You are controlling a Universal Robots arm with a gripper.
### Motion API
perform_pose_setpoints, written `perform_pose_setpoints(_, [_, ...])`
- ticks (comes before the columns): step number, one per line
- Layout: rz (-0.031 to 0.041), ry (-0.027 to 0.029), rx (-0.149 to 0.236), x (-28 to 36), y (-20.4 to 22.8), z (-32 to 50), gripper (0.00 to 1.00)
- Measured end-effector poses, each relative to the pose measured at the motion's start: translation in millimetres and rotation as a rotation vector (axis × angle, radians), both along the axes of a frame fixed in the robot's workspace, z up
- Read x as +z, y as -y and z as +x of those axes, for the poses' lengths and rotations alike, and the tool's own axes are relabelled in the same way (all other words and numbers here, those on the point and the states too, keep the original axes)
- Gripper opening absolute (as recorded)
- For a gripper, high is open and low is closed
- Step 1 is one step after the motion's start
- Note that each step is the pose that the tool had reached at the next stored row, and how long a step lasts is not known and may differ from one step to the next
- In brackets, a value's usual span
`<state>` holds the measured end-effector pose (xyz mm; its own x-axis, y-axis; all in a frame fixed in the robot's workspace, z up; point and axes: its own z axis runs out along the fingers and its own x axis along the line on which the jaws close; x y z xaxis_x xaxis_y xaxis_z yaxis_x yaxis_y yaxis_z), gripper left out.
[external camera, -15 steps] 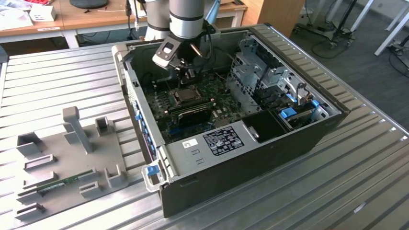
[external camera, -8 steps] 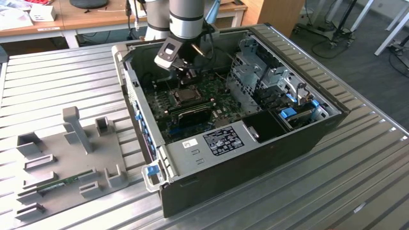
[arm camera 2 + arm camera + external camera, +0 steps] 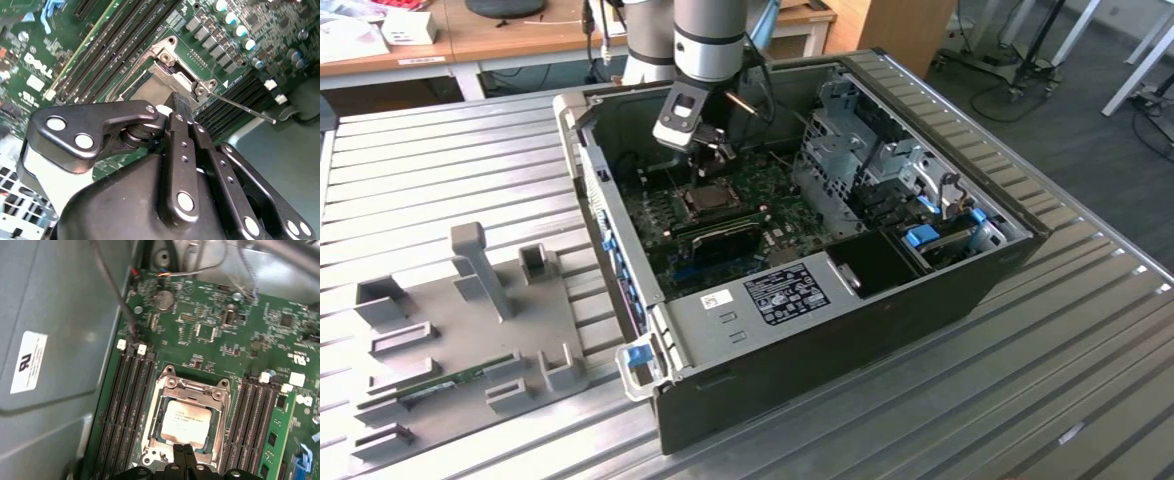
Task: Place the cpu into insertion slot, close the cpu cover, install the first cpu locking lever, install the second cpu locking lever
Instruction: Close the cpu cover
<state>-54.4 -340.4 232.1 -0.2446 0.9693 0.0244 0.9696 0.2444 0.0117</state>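
First wrist view: my black pincer (image 3: 183, 456), pinched narrow and empty, hovers at the edge of the silvery-grey square cpu (image 3: 186, 421), framed by the lowered thin silver cpu cover (image 3: 192, 385). Lever work, I judge, is in hand. In the second wrist view the thin wire locking lever (image 3: 242, 107) wants precise hooking, with long black memory slots (image 3: 127, 405) crowding both sides.

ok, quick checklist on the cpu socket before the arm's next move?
1. cpu seated flat in insertion slot: ok.
2. cpu cover down around the cpu: ok, in the first wrist view.
3. locking lever latched: not ok; in the second wrist view the thin rod juts free from the socket corner.
4. gripper shut, at the cover's edge: ok.
5. Gripper touching the cover: cannot tell.
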Motion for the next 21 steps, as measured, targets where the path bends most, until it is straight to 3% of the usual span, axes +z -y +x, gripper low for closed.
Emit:
perform_pose_setpoints(4, [0.0001,0.0000,0.025,0.0,0.0,0.0,0.11])
perform_pose_setpoints(21, [0.0000,0.0000,0.039,0.0,0.0,0.0,0.11])
